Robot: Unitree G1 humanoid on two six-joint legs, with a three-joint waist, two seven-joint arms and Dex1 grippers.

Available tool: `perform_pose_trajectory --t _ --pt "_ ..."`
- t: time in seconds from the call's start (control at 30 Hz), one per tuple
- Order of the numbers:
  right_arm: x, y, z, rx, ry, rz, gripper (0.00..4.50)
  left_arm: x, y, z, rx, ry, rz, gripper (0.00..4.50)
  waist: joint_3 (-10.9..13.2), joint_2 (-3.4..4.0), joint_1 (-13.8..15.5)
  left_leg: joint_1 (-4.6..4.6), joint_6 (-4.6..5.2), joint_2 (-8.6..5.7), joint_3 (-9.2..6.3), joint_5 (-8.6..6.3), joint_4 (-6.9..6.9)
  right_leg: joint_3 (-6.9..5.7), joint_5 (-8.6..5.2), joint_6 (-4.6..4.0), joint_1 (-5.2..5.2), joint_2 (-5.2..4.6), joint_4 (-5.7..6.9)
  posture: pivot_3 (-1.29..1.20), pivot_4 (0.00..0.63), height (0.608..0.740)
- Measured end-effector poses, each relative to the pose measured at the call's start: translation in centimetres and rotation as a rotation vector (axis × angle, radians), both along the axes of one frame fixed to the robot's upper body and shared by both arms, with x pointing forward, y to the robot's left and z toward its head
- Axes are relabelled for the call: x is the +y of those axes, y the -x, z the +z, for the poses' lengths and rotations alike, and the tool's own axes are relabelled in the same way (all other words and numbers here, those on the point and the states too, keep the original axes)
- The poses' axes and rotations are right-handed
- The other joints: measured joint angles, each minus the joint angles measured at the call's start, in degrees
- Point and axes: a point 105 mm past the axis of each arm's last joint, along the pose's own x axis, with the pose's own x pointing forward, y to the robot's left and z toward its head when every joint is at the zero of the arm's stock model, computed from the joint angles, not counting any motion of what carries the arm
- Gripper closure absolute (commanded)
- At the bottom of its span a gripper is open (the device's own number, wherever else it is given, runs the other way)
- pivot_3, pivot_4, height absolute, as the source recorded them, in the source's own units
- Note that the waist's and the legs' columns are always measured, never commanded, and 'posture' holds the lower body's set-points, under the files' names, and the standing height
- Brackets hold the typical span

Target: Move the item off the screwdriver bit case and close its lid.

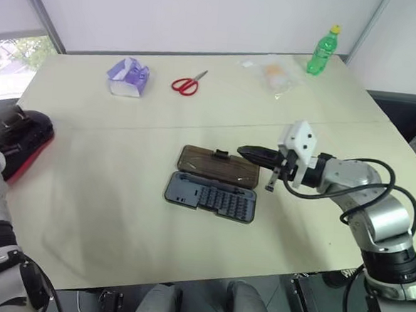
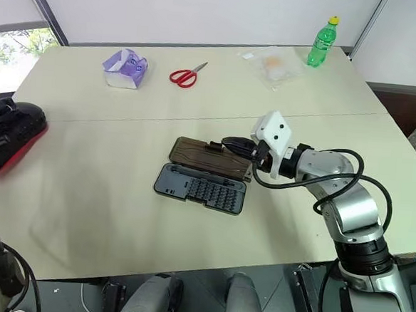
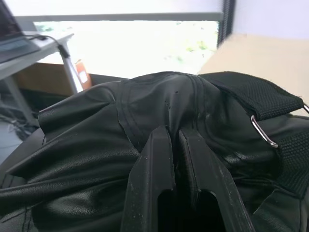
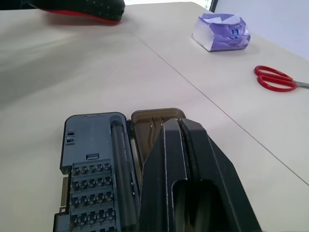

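The item, a black padded mitt [image 1: 15,134] with a red underside edge, is at the table's far left edge, well away from the case. In the left wrist view my left gripper [image 3: 175,133] is shut on a fold of the mitt's [image 3: 96,145] black leather, beside its strap and metal ring. The screwdriver bit case lies open and flat at mid-table: the dark grey tray [image 1: 211,195] with rows of bits is nearer me, and the smoky-brown lid [image 1: 218,165] lies behind it. My right gripper [image 1: 247,153] is shut and empty, level over the lid's right end [image 4: 157,116].
Along the back of the table lie a purple tissue pack [image 1: 128,77], red scissors [image 1: 187,85], a clear plastic bag [image 1: 274,73] and a green bottle [image 1: 322,50]. A seam [image 1: 146,128] crosses the tabletop behind the case.
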Motion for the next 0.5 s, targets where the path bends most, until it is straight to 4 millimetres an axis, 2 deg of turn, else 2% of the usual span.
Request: perform_pose_trajectory --t 0.3,0.47,0.5 --pt "-0.1 0.6 -0.6 0.014 -0.002 -0.026 4.50 -2.3 -2.5 0.1 -0.016 -0.001 -0.097 4.45 0.00 -0.01 -0.20 -0.02 0.00 0.00 0.01 0.00 -0.01 -0.01 0.00 -0.01 -0.04 0.00 0.01 0.00 0.150 0.740" --pt "-0.4 0.7 -0.8 0.020 -0.007 -0.051 4.50 -2.6 -3.1 -1.5 0.034 0.011 -0.110 4.45 -0.01 0.00 -0.48 -0.02 -0.01 -0.01 0.03 0.00 -0.03 0.00 0.00 -0.01 -0.08 0.01 0.03 0.00 0.150 0.740" --pt "-0.4 0.8 -0.8 0.016 -0.008 -0.055 4.50 -2.5 -3.1 -1.5 0.030 0.005 -0.110 3.75 -0.01 0.00 -0.51 -0.02 -0.01 0.00 0.03 0.00 -0.03 0.00 0.00 -0.01 -0.09 0.01 0.05 0.00 0.150 0.740"
